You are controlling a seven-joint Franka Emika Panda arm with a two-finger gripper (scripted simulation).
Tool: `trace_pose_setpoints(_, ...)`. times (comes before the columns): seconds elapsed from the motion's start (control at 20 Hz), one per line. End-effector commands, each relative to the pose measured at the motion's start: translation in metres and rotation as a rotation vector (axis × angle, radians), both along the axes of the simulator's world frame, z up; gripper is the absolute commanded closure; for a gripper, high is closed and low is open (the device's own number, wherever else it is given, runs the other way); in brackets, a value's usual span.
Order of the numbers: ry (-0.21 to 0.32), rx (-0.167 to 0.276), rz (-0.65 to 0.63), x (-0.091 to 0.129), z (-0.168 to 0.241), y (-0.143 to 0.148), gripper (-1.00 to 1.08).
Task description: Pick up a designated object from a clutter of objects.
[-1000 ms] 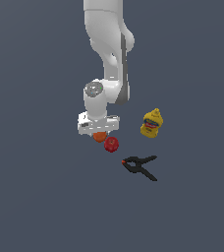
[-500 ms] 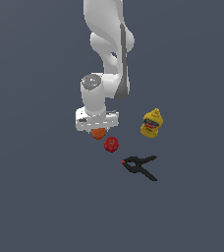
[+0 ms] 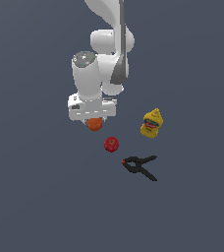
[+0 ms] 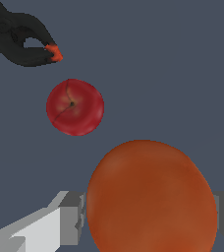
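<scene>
1. The gripper (image 3: pixel 94 119) hangs below the white arm (image 3: pixel 101 54), its jaws closed on either side of the orange ball (image 3: pixel 95 124); in the wrist view the two fingers (image 4: pixel 70 216) press against the ball's flanks.
2. The red ball (image 3: pixel 111 143) lies just to the exterior view's right of the orange ball, apart from it.
3. The black spring clamp (image 3: pixel 141 166) lies near the red ball, its red tip toward it.
4. The yellow mustard bottle (image 3: pixel 152 123) lies farthest right.
</scene>
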State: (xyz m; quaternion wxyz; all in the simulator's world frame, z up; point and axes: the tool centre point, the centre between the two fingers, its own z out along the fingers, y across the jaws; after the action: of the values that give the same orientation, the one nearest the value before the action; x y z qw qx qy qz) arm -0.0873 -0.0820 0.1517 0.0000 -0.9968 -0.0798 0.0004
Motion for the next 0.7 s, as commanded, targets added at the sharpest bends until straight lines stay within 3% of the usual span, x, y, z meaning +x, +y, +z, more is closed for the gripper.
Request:
trace_pose_setpoints(0.0, -0.002, 0.000, 0.000, 0.000, 0.024, -0.004, 1.08)
trace_pose_setpoints(0.65, -0.001, -0.001, 0.000, 0.002, 0.144, -0.023, 1.08)
